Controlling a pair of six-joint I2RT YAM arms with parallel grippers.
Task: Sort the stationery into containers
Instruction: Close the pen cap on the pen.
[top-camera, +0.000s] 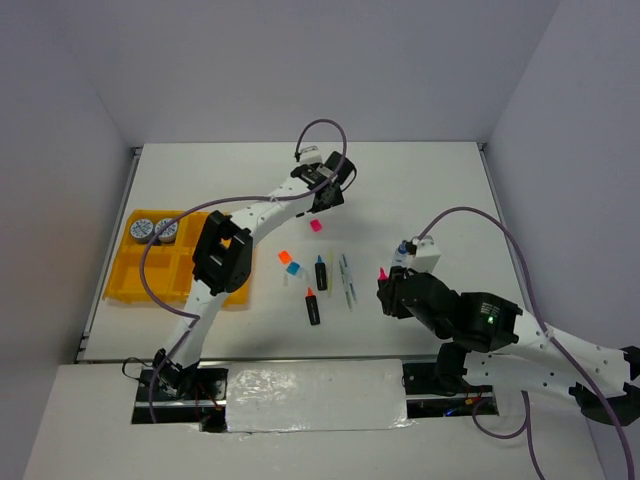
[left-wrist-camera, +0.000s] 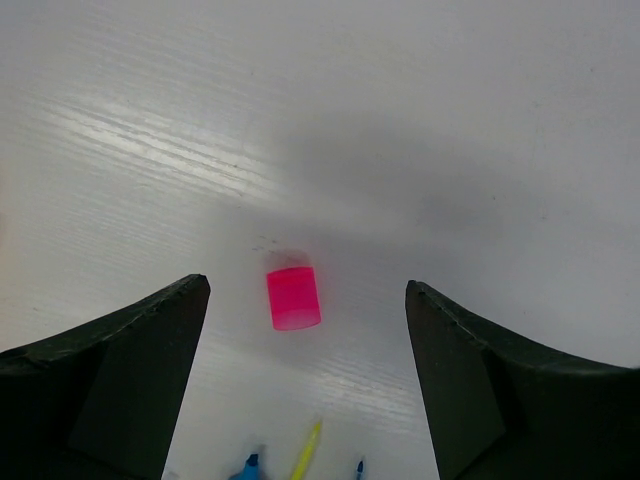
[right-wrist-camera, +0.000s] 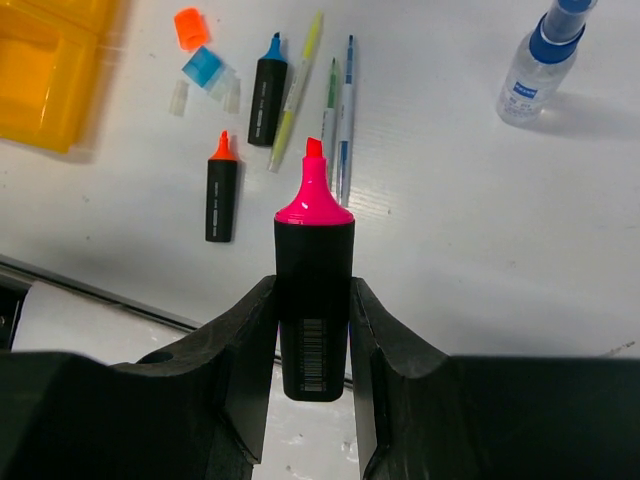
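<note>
Pink cap (top-camera: 316, 226) sits on its own: open table (top-camera: 420, 180) at its 9, 12 and 3 o'clock. The left gripper (left-wrist-camera: 305, 290) is still above and short of it with slack on both sides, jaws wide and not touching it.

At the cap's 6 o'clock it gets crowded. Orange cap (top-camera: 284, 256), blue cap (top-camera: 294, 269), blue marker (top-camera: 321, 273), orange marker (top-camera: 313, 307) and pens (top-camera: 346, 280) lie close together, with only thin lanes between them.

At 3 o'clock of that bunch, the bottle (right-wrist-camera: 540, 60) stands near the right gripper (right-wrist-camera: 313, 290), which is clamped on the pink marker (right-wrist-camera: 314, 330) and blocks that side.

Tray (top-camera: 150, 270) at 9 o'clock: the left arm (top-camera: 222, 255) hangs over its right side, and tins (top-camera: 142, 229) fill the far-left corner.
</note>
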